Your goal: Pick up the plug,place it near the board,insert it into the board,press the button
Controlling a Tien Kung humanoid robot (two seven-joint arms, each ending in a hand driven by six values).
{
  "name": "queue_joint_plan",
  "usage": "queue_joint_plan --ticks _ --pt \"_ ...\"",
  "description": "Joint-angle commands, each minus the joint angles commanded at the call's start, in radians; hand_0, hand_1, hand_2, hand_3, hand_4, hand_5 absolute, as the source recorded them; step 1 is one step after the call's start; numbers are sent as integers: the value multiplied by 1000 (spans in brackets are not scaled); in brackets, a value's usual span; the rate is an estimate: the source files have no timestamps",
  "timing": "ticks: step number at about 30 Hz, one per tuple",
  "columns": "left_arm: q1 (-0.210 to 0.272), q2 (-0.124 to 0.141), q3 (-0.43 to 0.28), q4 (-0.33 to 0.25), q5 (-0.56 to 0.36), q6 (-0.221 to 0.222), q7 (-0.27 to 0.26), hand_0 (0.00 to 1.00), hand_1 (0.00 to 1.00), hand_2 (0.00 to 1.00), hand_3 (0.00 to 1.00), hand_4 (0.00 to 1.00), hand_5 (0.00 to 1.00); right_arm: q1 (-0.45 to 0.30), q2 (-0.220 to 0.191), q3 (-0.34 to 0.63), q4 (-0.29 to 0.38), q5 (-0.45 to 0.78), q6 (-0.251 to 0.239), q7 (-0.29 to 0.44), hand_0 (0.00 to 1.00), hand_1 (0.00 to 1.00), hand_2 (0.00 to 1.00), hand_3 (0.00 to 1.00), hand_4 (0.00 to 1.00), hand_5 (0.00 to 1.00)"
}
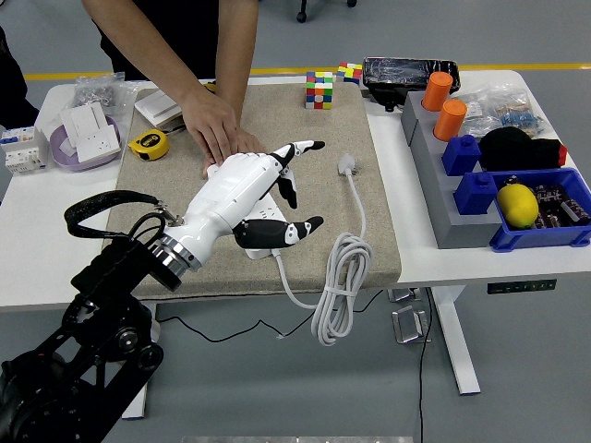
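I am holding my left robot hand [263, 189] over the power strip [268, 238] on the beige mat [305, 175]. Its fingers [303, 148] are partly curling and pointing toward the right, the thumb is angling out below them, and the robot hand is gripping nothing. The robot hand is covering most of the power strip, so only the strip's near end and its white lead are showing beneath my palm; I cannot tell whether the robot hand is touching the strip.

The plug [346, 165] is lying on the mat to the right of my fingertips, apart from them and apart from the strip. Its white cable [342, 277] is running toward the near edge of the desk [462, 254] and hanging over it in loops.

A person at the far side is pressing one hand [214, 125] flat on the far end of the strip, just beside my robot hand.

A yellow tape measure [148, 143] is sitting at the mat's left edge. A colour cube [319, 89] is standing at the mat's far edge. A yellow lemon [518, 205] is resting in a blue bin [572, 189] on the right.
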Motion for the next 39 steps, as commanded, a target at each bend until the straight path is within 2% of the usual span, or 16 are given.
queue_joint_plan --ticks 1,6,7,12,13,15,18,19,24,31,39 --pt "-4 6 -1 0 21 -34 3 199 81 146 776 492 2 0 -1 0 0 0 0 0 859 858 828 830 998 998" --pt "-31 35 19 28 42 -150 14 199 81 146 776 492 2 1 -4 -3 0 1 -1 -1 859 858 828 830 998 998" --pt "-36 37 21 38 42 -166 17 164 36 145 782 573 2 1 -5 -2 0 1 -1 -1 859 858 829 830 998 998" --pt "-69 40 34 127 42 -266 43 164 36 145 782 573 2 1 -5 -3 -1 3 -1 -1 859 858 829 830 998 998" --pt "-74 39 37 145 42 -276 44 161 28 145 821 573 2 1 -5 -3 0 3 -1 -1 859 858 828 830 998 998" --pt "-87 35 39 191 42 -281 44 161 28 145 821 573 2 3 -5 -4 -1 3 -1 -1 859 858 828 830 998 998" --pt "-106 19 31 275 42 -263 36 161 28 145 821 573 2 5 -4 -4 0 4 -1 -1 859 858 828 830 998 998" --pt "-112 15 28 301 42 -257 34 162 28 145 858 569 2 5 -4 -4 0 4 -1 0 859 858 828 830 998 998" --pt "-138 -1 3 419 42 -232 22 162 28 145 858 569 2 7 -4 -4 0 5 -1 0 859 858 828 830 998 998" --pt "-145 -9 -29 473 42 -219 14 161 27 145 855 590 2 7 -3 -1 -1 5 0 0 859 858 828 829 998 998" --pt "-149 -4 -47 485 42 -223 14 161 28 146 845 592 2 9 -3 0 0 4 0 0 858 858 829 829 998 998"
